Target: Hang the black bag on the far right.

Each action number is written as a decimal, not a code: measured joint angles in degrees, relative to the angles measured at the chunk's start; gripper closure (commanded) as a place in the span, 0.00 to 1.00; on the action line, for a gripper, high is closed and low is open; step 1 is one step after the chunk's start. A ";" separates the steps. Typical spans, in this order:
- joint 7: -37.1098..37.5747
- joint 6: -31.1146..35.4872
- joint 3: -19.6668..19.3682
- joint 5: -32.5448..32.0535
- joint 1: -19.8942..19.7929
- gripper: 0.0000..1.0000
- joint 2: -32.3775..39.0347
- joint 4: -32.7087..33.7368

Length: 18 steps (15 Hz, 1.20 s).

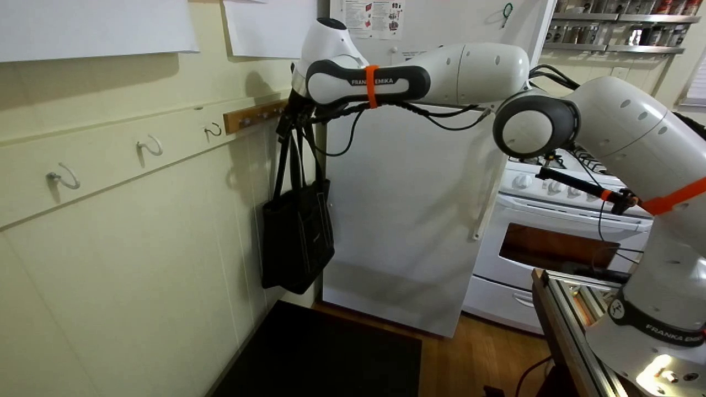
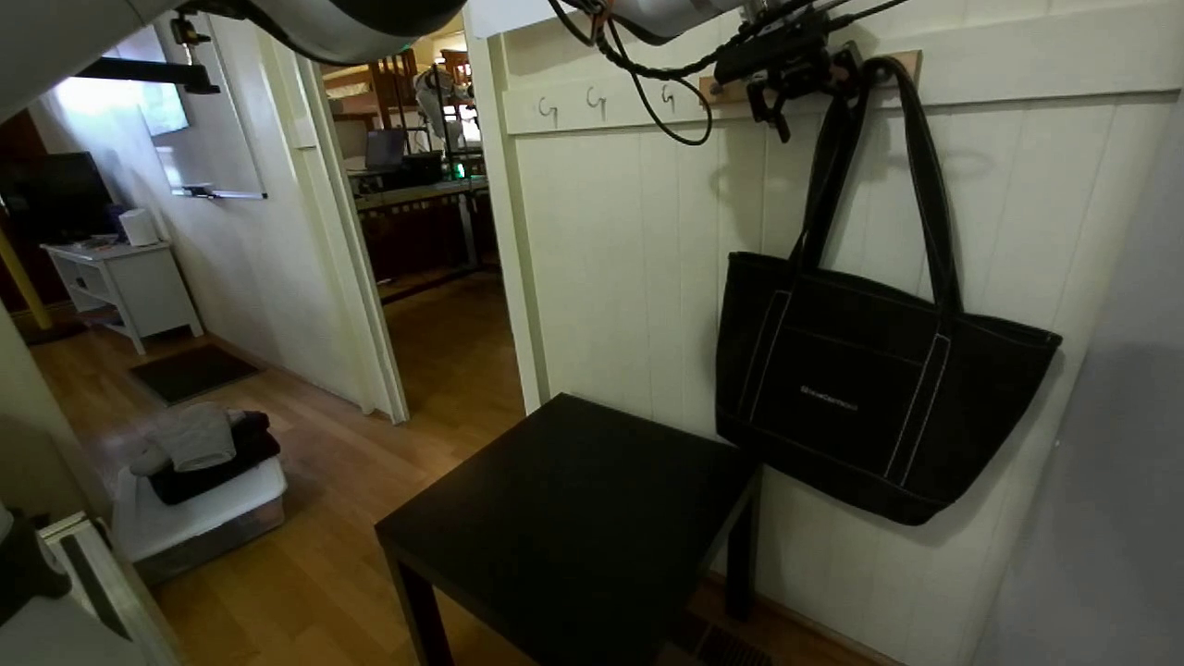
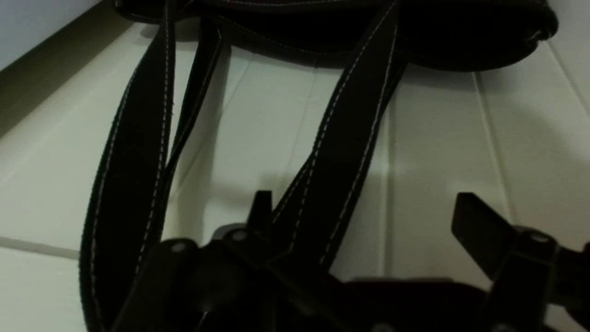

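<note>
The black bag hangs upright against the wall in both exterior views (image 1: 298, 237) (image 2: 832, 388). Its handles rise to the wooden hook strip (image 1: 253, 116), and their loop top lies at that strip's far right part (image 2: 911, 67); the hook under it is hidden. My gripper is beside the loop top in both exterior views (image 1: 292, 121) (image 2: 814, 91). In the wrist view my gripper (image 3: 364, 203) is open, its fingers wide apart. One handle strap (image 3: 343, 152) runs down beside the left finger, partly hidden by it; I cannot tell whether they touch. The bag's top (image 3: 461, 41) is at the upper edge.
Silver hooks (image 1: 149, 146) line the wall board left of the wooden strip. A black table (image 2: 564, 518) stands below and left of the bag. The white fridge (image 1: 397, 220) is close on the bag's right. A stove (image 1: 562, 237) stands beyond the fridge. Arm cables hang near the gripper.
</note>
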 measured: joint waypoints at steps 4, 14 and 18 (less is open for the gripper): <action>2.83 -1.93 0.05 0.00 0.32 0.00 -1.40 -2.21; 9.89 -3.36 1.31 0.01 0.91 0.00 -10.40 -17.33; 11.94 -2.27 1.32 0.00 0.89 0.00 -16.18 -26.91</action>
